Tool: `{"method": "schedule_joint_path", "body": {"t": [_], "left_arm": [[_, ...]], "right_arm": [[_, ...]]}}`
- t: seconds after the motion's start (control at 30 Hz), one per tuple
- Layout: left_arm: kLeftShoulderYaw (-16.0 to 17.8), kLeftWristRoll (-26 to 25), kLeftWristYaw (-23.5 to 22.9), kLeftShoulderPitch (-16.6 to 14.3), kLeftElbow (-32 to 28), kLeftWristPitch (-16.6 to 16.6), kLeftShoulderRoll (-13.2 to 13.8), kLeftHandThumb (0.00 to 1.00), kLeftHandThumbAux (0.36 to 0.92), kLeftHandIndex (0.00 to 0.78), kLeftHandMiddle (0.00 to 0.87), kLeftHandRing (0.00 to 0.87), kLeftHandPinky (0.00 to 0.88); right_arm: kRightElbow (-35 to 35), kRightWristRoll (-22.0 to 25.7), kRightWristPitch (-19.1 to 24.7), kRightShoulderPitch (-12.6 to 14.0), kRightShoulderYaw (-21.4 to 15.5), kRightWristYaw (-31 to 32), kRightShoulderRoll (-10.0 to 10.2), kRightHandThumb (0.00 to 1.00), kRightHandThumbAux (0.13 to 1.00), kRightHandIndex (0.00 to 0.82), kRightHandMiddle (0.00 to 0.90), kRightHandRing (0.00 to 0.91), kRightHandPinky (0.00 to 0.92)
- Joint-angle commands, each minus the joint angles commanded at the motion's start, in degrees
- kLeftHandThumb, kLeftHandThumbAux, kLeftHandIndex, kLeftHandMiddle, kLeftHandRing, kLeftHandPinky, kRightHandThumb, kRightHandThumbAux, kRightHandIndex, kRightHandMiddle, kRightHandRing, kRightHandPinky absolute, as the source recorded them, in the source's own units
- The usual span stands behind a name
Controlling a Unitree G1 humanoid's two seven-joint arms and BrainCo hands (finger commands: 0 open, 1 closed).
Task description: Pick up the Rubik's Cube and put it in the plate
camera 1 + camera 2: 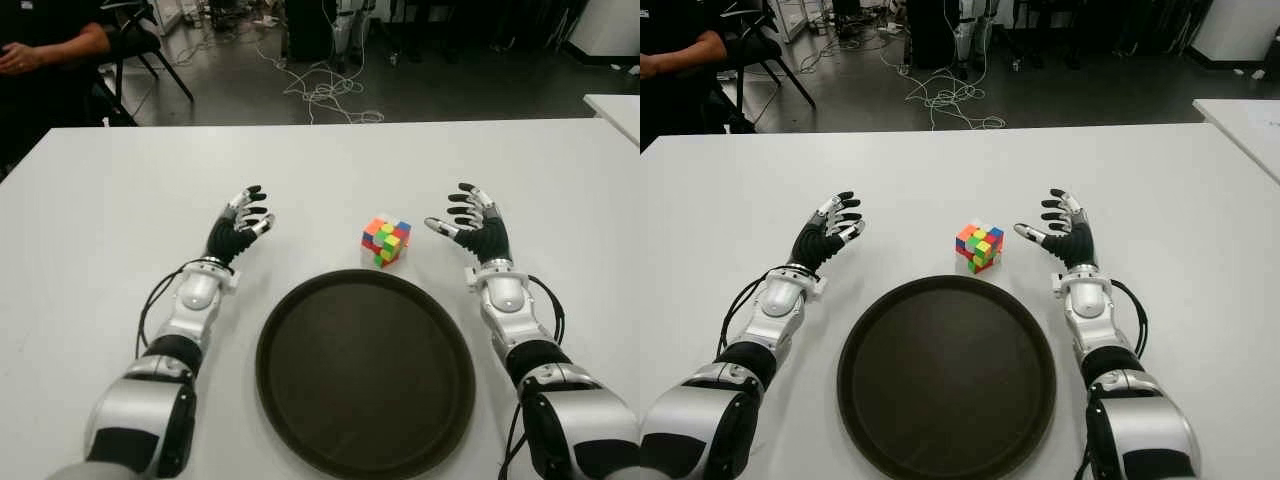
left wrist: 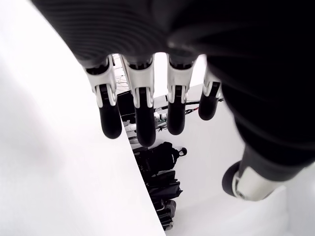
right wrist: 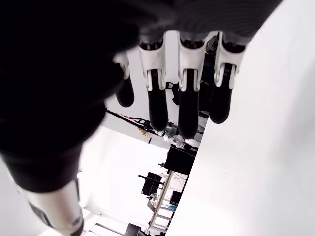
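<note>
A multicoloured Rubik's Cube stands on the white table, just beyond the far rim of a round dark plate that holds nothing. My right hand is a short way to the cube's right, fingers spread, thumb pointing toward the cube, not touching it. My left hand is farther off on the cube's left, fingers also spread and holding nothing. Both wrist views show only extended fingers with nothing between them.
A second white table edge shows at the far right. Beyond the table lie cables on the floor, chairs, and a seated person's arm at the far left.
</note>
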Motion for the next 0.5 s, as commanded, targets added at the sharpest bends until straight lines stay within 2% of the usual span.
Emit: {"method": "schedule_joint_path", "body": {"t": [0.33,0.5], "left_arm": [[0.17,-0.17,0.12,0.07,0.08,0.10,-0.05,0.092,0.627,0.130,0.184,0.202,0.209],[0.45,-0.58,-0.34,0.10,0.08,0.02,-0.07,0.103,0.635,0.126,0.177,0.195,0.205]], "right_arm": [[0.01,0.12,-0.66,0.09,-0.12,0.17,-0.04,0.014,0.766,0.199,0.284,0.297,0.305],[-2.31,0.10,-2.62,0.71,-0.52,-1.15,-0.50,0.019,0.775,0.199,0.279,0.293,0.299]]}}
